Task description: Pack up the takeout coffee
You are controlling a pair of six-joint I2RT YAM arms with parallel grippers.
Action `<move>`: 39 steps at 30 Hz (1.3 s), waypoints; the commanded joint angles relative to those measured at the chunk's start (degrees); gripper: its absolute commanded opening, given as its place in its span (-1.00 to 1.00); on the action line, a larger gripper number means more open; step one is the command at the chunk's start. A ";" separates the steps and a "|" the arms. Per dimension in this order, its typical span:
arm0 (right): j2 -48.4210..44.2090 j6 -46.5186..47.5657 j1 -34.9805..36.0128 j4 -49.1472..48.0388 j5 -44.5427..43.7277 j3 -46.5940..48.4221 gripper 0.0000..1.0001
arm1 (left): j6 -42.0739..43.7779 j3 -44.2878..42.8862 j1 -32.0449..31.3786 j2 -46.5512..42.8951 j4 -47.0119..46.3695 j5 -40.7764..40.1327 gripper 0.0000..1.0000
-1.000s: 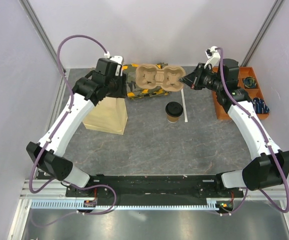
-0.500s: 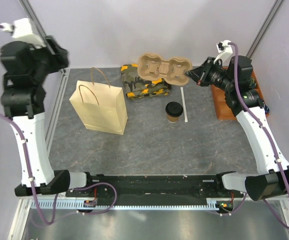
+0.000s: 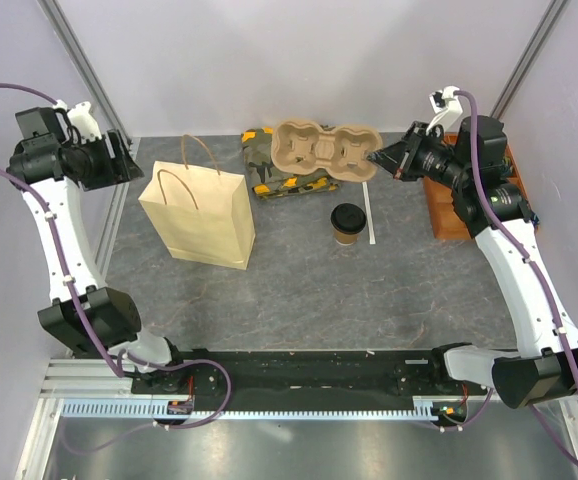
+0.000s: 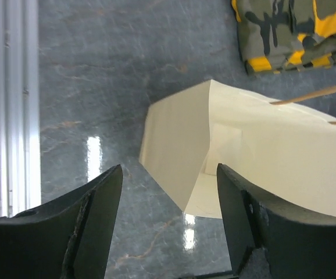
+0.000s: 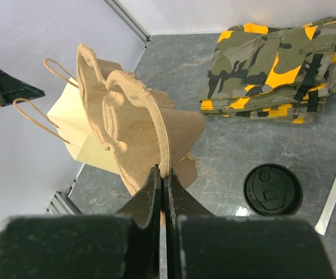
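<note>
Top view, takeout coffee (image 3: 347, 222): upright on the surface (image 3: 299, 290) near the middle, black lid on; between the paper bag (image 3: 201, 215) and the orange bin (image 3: 447, 215); just beside a white stick (image 3: 370, 210); nothing grips it
Top view, right end effector (image 3: 377, 158): pressed together on the rim of the pulp tray (image 3: 324, 152); the tray sits over the folded camouflage cloth (image 3: 274, 175), apparently lifted off it
Top view, left end effector (image 3: 117, 160): raised at the far left, apart from the bag
Left wrist view, left end effector: fingers spread, nothing between them; a corner of the bag lies below; cloth at the top right
Right wrist view, right end effector: both fingers pinch the tray's thin edge; tray tipped on edge; bag handles beyond it; coffee lid low at the right, on the surface, apart from the tray
Step in hand: by my reading, carrying the tray toward the bag; coffee not yet in tray or bag
Next move calls for: levelling the tray and lowering it through the bag's mouth without snagging the handles; the left arm could steady the bag; the coffee follows, kept upright
</note>
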State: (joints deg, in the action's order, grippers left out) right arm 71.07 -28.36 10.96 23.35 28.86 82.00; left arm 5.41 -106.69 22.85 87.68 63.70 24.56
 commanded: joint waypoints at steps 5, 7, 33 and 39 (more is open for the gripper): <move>-1.02 -1.44 0.90 -0.06 1.72 0.53 -1.00 | 3.47 0.78 -2.10 -0.31 -1.48 7.26 0.38; -0.93 -1.61 1.08 0.55 1.99 0.79 -1.00 | 3.90 2.62 -4.47 -0.49 -1.91 6.65 0.38; 1.35 -3.28 4.85 6.61 -0.20 11.16 -1.00 | -14.35 7.20 -17.84 -5.40 -4.46 0.41 -0.96; 0.65 -1.88 8.10 8.81 -4.42 13.45 -1.00 | -29.47 20.08 -18.37 -19.10 -18.30 6.98 -0.96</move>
State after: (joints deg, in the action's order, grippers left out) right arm 72.44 -31.18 16.75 30.63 27.79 93.01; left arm -10.02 -94.26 4.91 79.42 56.34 24.03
